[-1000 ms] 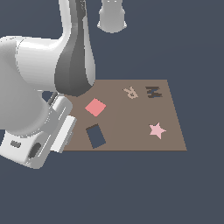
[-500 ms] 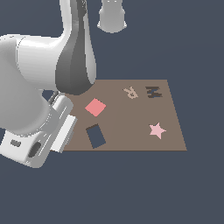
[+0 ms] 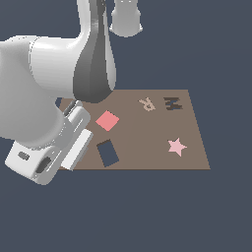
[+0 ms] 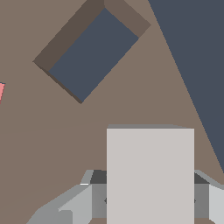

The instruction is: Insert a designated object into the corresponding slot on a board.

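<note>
1. Grey tile (image 4: pixel 150 175) sits clamped between the fingers of the hand (image 4: pixel 148 201), its flat face standing out in front of them.
2. Held tile hangs over the brown board (image 3: pixel 147 140) near the edge at the exterior view's left, just beside the slot (image 4: pixel 92 51) and apart from it.
3. Slot is a dark, tilted rectangle, lying near the red square (image 3: pixel 107 120).
</note>
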### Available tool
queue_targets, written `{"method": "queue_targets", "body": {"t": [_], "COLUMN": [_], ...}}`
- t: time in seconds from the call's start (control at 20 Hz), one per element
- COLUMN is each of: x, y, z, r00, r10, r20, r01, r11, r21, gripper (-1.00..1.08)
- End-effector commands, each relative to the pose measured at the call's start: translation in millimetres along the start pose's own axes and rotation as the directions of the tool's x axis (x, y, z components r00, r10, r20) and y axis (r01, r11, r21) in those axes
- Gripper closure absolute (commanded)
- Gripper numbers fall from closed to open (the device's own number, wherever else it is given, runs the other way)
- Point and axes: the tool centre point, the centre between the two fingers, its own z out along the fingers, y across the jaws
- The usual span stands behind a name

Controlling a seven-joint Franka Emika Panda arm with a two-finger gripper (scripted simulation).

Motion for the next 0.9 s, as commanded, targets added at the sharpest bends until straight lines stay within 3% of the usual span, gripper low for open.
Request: {"method": "queue_targets", "body": {"t": [0.0,0.4,0.85], "x": [5,29,64], "y": [-4,-21,-33], "z": [-1,-3,-5], "r00": [0.999,0.969,0.876], "r10": [0.046,0.248,0.483], "r20": [0.000,-0.001,-0.002], "r01": [-0.046,-0.248,-0.483], "r11": [0.999,0.969,0.876], "r21": [-0.001,-0.001,-0.001], "gripper": [1.08,1.08,1.08]}}
